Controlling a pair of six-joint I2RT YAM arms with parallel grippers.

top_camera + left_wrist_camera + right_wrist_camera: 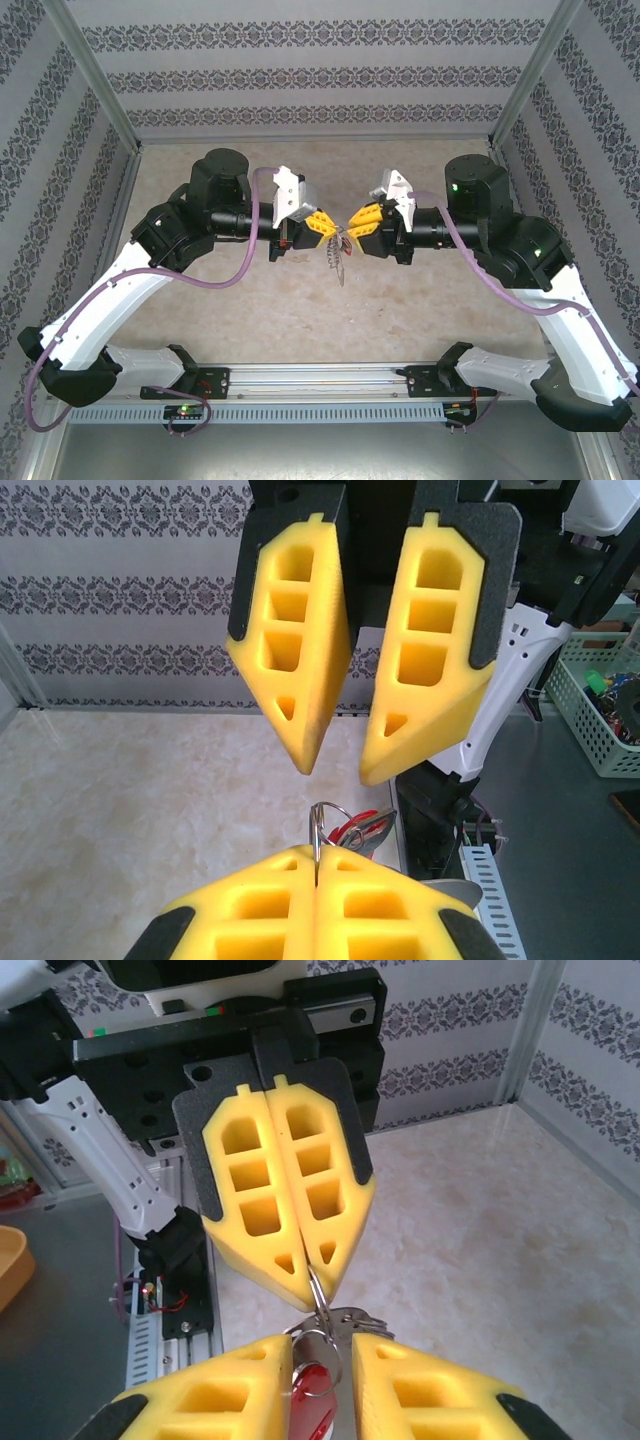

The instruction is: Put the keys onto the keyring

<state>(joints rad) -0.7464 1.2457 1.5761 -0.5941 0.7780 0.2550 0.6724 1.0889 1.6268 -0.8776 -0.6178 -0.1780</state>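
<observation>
The left gripper [316, 868] is clamped on 1 thin ring of the keyring [317, 830], holding it steady above the worktop [420, 310]. This lets the right gripper [340, 770], fingers apart, reach the red key [312, 1405] dangling there.

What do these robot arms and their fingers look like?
The left arm and right arm match: smooth white shells near the base, then chunky black rounded joints, some with small green lights. A thin purple cable loops along each arm. The fingers are bright yellow wedges with square cut-outs, tapering to a blunt point and backed by black plates.
</observation>
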